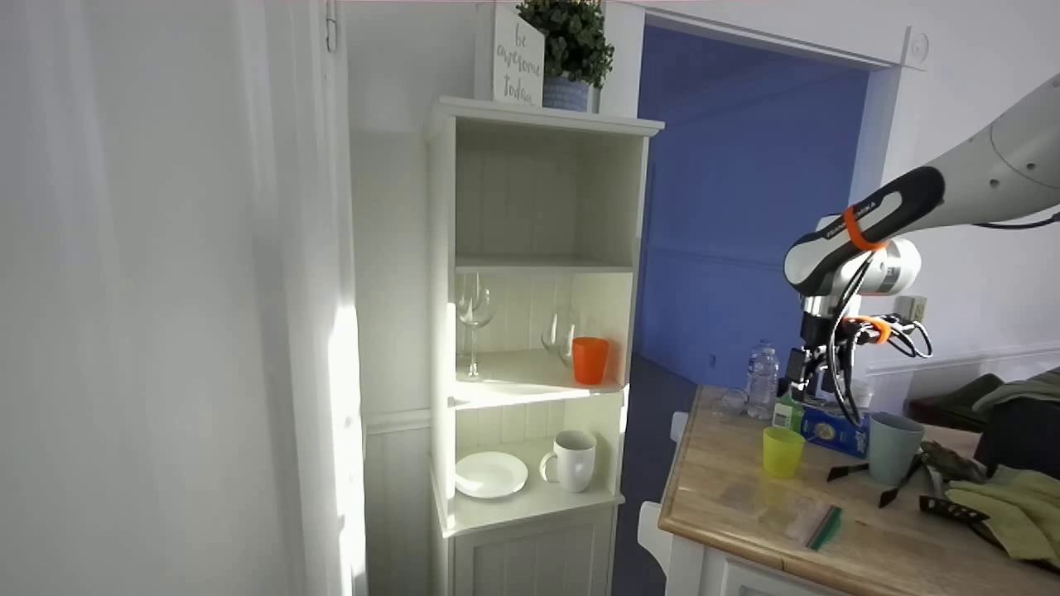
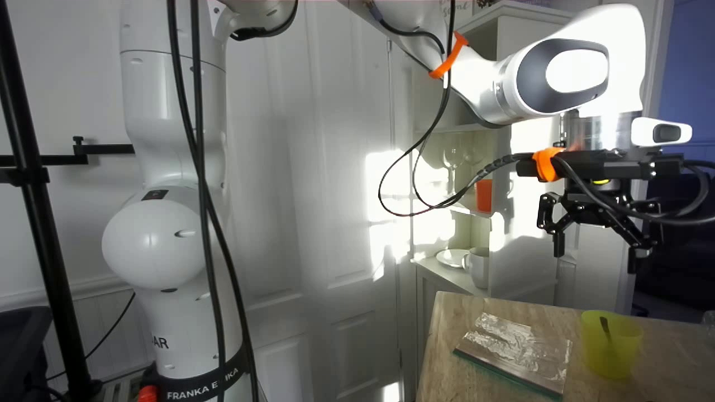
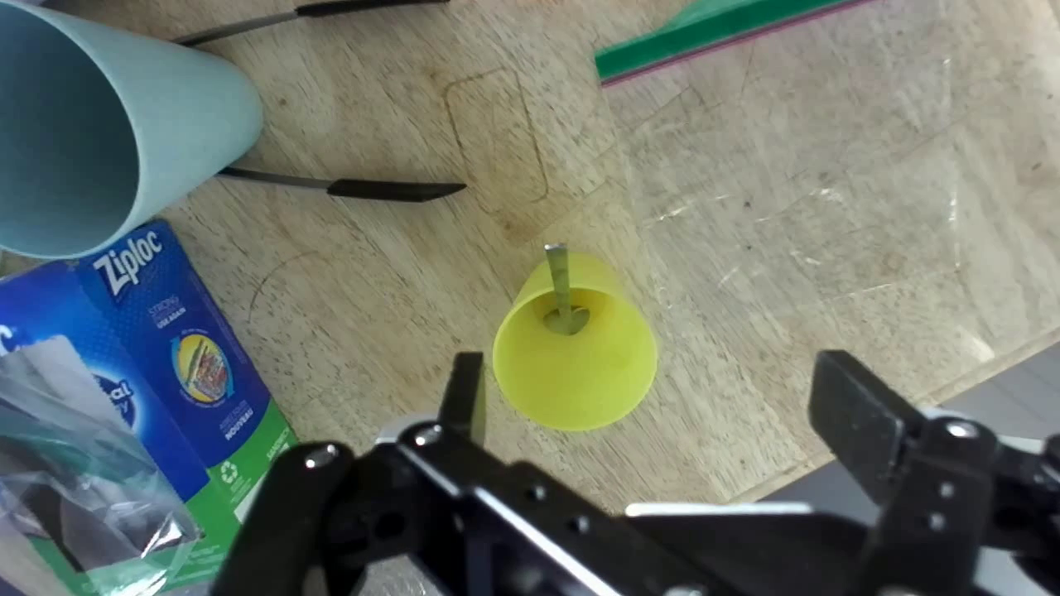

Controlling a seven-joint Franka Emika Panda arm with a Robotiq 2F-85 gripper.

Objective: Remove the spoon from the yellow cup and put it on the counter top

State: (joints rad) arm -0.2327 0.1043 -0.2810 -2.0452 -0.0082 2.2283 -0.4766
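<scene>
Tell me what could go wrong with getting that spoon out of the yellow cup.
The thin spoon crosses the rim of the yellow cup in the wrist view, so the gripper could pinch the rim too and tip the cup.
The gripper is wide open, so a badly centred descent might knock the cup.
The clear bag lies beside the cup, so the spoon may land on it instead of the counter top.

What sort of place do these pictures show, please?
Probably a kitchen or dining corner in a home: the white cabinet holds a white plate and a white mug, a Ziploc box is on the wooden counter top, and a "be awesome today" sign decorates the cabinet's top.
</scene>
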